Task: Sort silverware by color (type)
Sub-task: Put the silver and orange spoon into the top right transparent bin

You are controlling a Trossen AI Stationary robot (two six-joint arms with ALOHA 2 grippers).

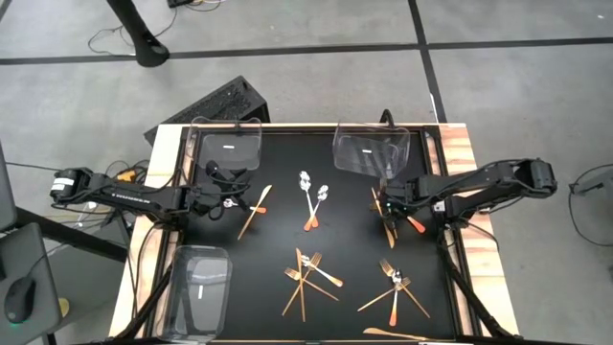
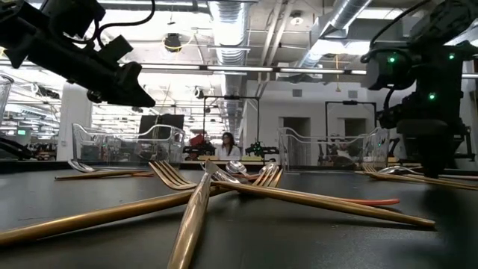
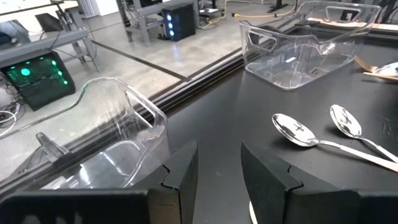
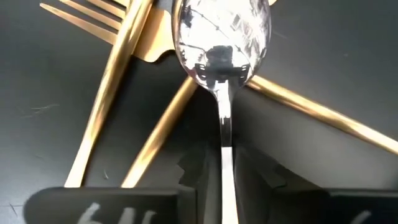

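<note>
Three clear plastic trays (image 1: 228, 146) are standing empty, as far as I can judge, so sorting is barely begun; gold forks (image 1: 305, 278) and red-handled spoons (image 1: 312, 203) are still lying scattered across the matte black counter (image 1: 287, 240). My right claw (image 1: 391, 207) is working low over a pile by the right edge, its fingers straddling the slim stem of a mirror-bright spoon (image 4: 222, 37); I cannot tell whether they are gripping. My left claw (image 3: 219, 180) is hanging part-open, empty, near the rear-left tray.

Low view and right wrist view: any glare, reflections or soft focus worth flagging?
Low view: bright ceiling lights wash out the background, and the nearest gold handle is soft. Right wrist view: the spoon bowl mirrors its surroundings, with the right gripper closing around its stem.
</note>
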